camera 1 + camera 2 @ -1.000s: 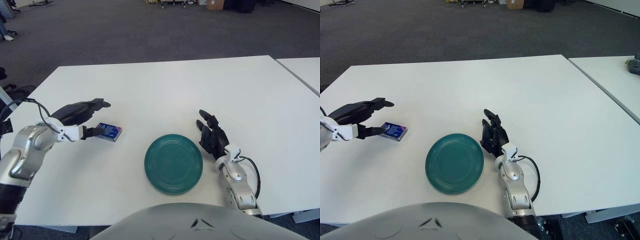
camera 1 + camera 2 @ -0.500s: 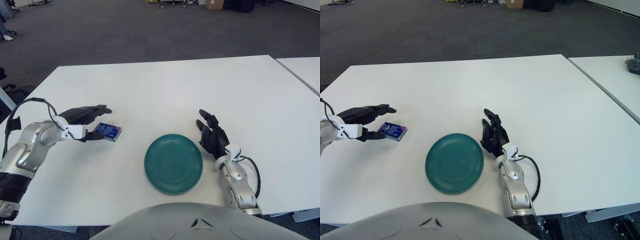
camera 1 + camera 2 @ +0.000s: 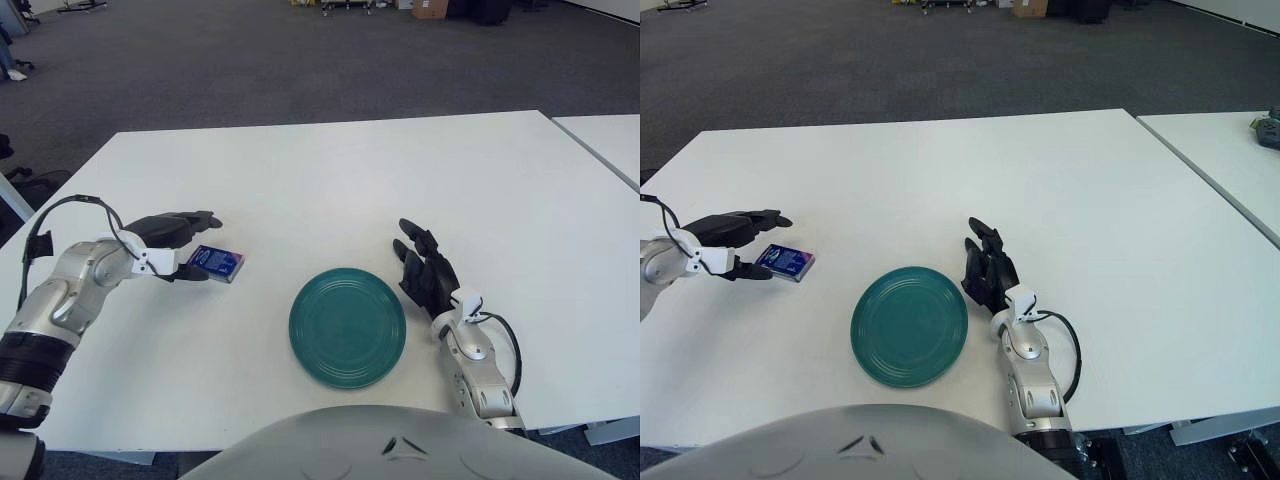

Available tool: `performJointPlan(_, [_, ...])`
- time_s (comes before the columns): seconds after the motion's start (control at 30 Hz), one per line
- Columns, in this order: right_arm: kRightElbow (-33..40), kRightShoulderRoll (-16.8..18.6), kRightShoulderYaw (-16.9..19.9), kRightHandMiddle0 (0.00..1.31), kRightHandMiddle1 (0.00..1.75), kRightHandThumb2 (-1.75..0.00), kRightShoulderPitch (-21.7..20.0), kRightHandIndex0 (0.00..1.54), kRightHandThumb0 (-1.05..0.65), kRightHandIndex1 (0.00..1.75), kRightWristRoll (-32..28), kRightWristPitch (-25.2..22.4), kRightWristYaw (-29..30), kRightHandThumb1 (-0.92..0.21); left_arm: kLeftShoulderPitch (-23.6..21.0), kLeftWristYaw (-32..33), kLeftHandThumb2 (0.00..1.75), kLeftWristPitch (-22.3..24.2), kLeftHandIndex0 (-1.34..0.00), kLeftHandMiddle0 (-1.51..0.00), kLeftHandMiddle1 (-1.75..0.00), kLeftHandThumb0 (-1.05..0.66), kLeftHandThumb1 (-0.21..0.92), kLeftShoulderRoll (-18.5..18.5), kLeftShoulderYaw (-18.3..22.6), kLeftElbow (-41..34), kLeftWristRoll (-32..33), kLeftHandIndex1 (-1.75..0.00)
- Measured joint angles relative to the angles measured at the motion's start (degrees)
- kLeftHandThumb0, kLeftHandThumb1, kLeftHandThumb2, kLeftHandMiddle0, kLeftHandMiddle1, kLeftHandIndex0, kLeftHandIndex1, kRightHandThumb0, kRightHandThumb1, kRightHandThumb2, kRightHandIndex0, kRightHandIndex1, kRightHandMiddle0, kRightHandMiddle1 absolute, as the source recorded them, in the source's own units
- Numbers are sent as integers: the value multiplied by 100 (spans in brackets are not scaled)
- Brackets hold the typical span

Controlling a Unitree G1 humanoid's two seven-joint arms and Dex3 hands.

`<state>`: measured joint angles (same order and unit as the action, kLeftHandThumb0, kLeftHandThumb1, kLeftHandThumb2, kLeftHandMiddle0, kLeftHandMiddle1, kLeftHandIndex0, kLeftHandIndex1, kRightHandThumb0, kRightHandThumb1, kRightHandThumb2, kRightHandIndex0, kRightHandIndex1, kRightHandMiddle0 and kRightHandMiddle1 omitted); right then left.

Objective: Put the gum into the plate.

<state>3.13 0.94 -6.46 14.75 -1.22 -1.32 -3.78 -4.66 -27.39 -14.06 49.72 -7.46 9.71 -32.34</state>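
A small blue pack of gum [image 3: 218, 263] lies flat on the white table [image 3: 330, 170], left of a round green plate [image 3: 347, 326]. My left hand [image 3: 182, 245] is low at the gum's left end, its fingers spread, the upper ones above the pack's left side and the thumb at its near edge. The fingers are not closed on the pack. My right hand [image 3: 428, 270] rests open on the table just right of the plate. The plate holds nothing.
A second white table [image 3: 1240, 150] stands at the right with a narrow gap between. Dark carpet and distant clutter lie beyond the far edge. My own grey torso [image 3: 400, 445] shows at the bottom.
My left hand has dropped lower and drawn in at the gum's left end. The gum, the plate and my right hand have not moved.
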Motion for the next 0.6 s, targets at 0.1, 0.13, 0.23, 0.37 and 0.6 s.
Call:
performJointPlan(0.1, [2, -1, 1, 0, 43, -92, 0, 17, -68, 0, 6, -9, 10, -92, -78, 51, 16, 28, 0, -12, 0, -92, 92, -91, -102, 83, -65, -78])
performJointPlan(0.13, [2, -1, 1, 0, 42, -92, 0, 16, -69, 0, 6, -9, 11, -92, -106, 55, 16, 40, 0, -12, 0, -91, 92, -121, -142, 118, -78, -79])
performJointPlan(0.23, [3, -1, 0, 0, 41, -91, -1, 16, -69, 0, 4, -10, 10, -92, -182, 53, 15, 54, 0, -11, 0, -90, 92, -212, -247, 211, -101, -81])
performJointPlan(0.37, [5, -4, 3, 0, 41, -91, -5, 15, -69, 0, -3, -10, 0, -92, -281, 35, 15, 59, 0, -10, 0, -89, 92, -297, -392, 332, -104, -84])
performJointPlan(0.6, [4, -19, 20, 0, 41, -93, -8, 16, -68, 0, -7, -11, -45, -92, -514, -125, 13, 243, 0, -8, 0, -81, 89, -545, -502, 716, 32, -90])
